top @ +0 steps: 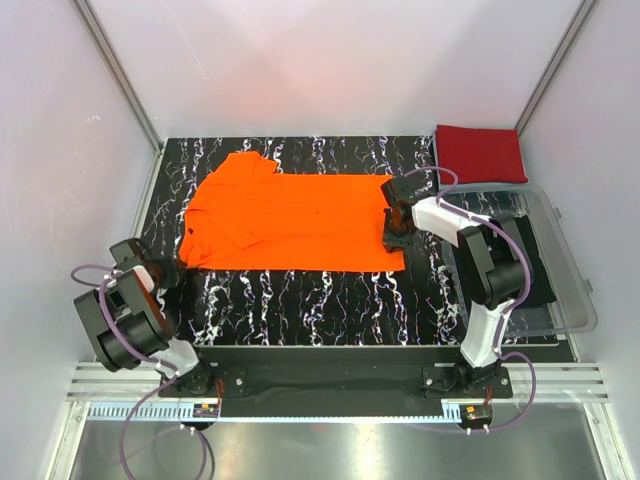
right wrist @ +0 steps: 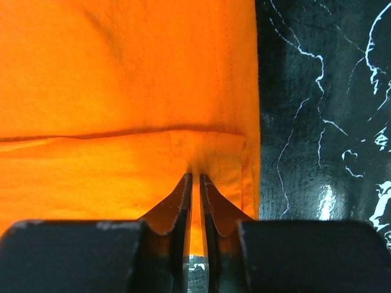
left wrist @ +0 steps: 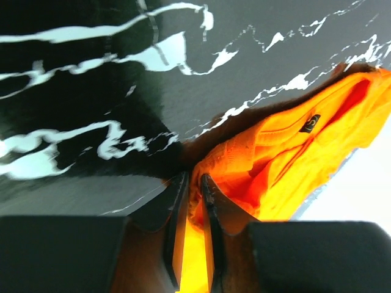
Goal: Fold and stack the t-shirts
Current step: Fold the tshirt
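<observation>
The orange t-shirt (top: 290, 220) lies spread flat across the black marbled table (top: 320, 300), collar to the left. My left gripper (top: 172, 268) is at its near left corner. In the left wrist view it (left wrist: 194, 177) is shut on a bunched fold of the orange t-shirt (left wrist: 293, 152) beside the collar tag. My right gripper (top: 393, 240) is at the shirt's right hem. Its wrist view shows it (right wrist: 195, 176) shut on a pinch of the orange t-shirt (right wrist: 122, 73) near the corner. The deep red t-shirt (top: 480, 152) lies folded at the back right.
A clear plastic bin (top: 560, 270) with dark contents stands at the right edge, beside the right arm. White walls enclose the table on three sides. Bare marbled tabletop (right wrist: 317, 122) shows right of the shirt's hem and in front of the shirt.
</observation>
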### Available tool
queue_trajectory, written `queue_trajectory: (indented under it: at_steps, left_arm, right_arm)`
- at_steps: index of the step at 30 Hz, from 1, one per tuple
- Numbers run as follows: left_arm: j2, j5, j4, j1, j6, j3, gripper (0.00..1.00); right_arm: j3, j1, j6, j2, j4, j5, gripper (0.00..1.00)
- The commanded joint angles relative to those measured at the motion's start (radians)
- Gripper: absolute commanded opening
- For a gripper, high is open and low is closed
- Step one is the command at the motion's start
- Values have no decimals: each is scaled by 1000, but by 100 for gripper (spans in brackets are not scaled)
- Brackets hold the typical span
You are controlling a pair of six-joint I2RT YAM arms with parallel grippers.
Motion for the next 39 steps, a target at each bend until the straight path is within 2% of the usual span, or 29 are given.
queue_trajectory:
  at_steps: [1, 6, 9, 20, 32, 35, 37, 39]
  left_arm:
    - [-63, -74, -81, 2, 56, 30, 21]
    - [-138, -74, -115, 2, 60, 5, 20]
    - [-148, -51, -98, 0, 43, -16, 25]
    - [-83, 10, -20, -20, -38, -41, 28]
    - [-47, 1, 16, -46, -64, -23, 27]
    - [-39, -2, 19, -46, -64, -15, 19]
    - [-37, -4, 19, -44, -63, -9, 6]
    - [-39, -10, 16, -44, -56, -3, 0]
  right_arm:
    - [35, 5, 26, -77, -27, -26, 16]
    - [35, 26, 55, -101, -33, -43, 16]
    - [35, 38, 63, -88, -32, -52, 16]
    - [54, 94, 89, -37, -30, -65, 16]
    - [23, 101, 87, -11, -2, -66, 15]
    - [14, 101, 81, -9, -1, -57, 15]
    - [8, 101, 75, -9, -2, -36, 15]
    - [-11, 101, 71, -11, -7, -17, 15]
